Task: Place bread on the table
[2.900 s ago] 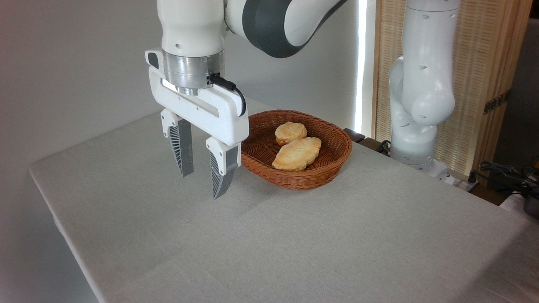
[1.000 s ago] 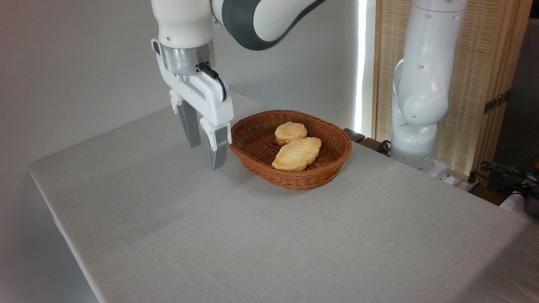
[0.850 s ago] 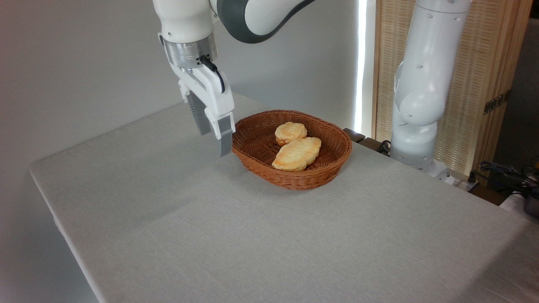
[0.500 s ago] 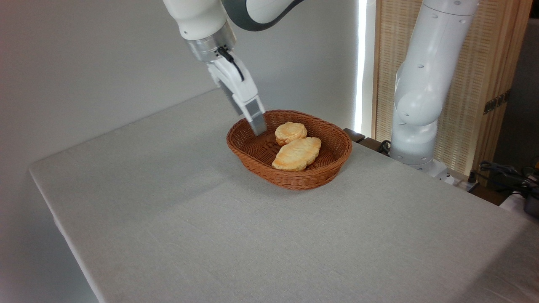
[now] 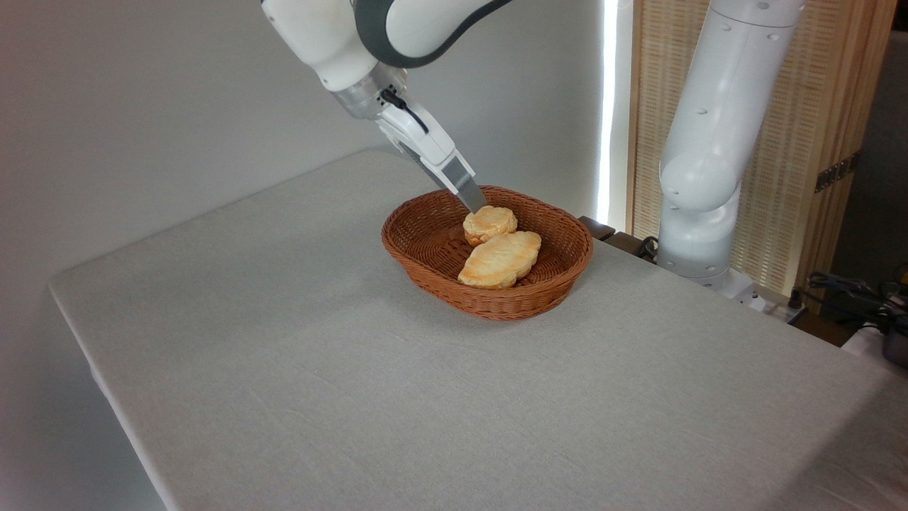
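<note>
Claw [image 5: 474, 202] tilted hard, tips angled down and right, poised at the bun's [image 5: 489, 223] upper-left edge; seen edge-on, so I cannot tell how wide it stands. This looks like the reach-in, nothing gripped yet. Next call: straddle the bun, close, lift clear of the basket [image 5: 496, 301] rim. The bun sits toward the basket's back, lying flat, top up, round, so no real long axis. Just in front lies the oval pastry [image 5: 500, 259], running left-front to right-back, seemingly touching the bun. Bare counter [image 5: 298, 355] waits all around.
</note>
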### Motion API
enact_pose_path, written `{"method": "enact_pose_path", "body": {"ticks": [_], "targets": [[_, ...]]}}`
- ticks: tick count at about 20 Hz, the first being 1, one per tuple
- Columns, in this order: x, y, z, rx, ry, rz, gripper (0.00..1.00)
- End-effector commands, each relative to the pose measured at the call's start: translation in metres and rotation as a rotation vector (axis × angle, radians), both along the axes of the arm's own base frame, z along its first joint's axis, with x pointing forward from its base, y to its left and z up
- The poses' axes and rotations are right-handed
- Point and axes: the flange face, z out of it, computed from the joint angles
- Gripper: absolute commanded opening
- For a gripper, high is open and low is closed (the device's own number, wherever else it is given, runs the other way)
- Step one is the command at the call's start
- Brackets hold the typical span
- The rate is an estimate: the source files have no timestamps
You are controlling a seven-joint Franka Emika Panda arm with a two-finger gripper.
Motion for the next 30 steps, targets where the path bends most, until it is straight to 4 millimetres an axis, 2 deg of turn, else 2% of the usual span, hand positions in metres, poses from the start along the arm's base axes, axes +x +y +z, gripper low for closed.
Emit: {"method": "enact_pose_path", "body": {"ticks": [1, 4, 6, 9, 11, 16, 18, 30], "targets": [[-0.012, -0.02, -0.027, 0.092, 0.067, -0.043, 1.0], [-0.017, -0.041, -0.05, 0.149, 0.092, -0.078, 1.0], [-0.018, -0.049, -0.06, 0.168, 0.105, -0.089, 1.0], [-0.024, -0.06, -0.066, 0.18, 0.114, -0.116, 1.0], [-0.033, -0.075, -0.073, 0.19, 0.121, -0.155, 1.0], [-0.035, -0.084, -0.091, 0.226, 0.14, -0.17, 1.0], [-0.04, -0.094, -0.097, 0.233, 0.136, -0.193, 1.0], [-0.039, -0.094, -0.103, 0.244, 0.142, -0.214, 1.0]]}}
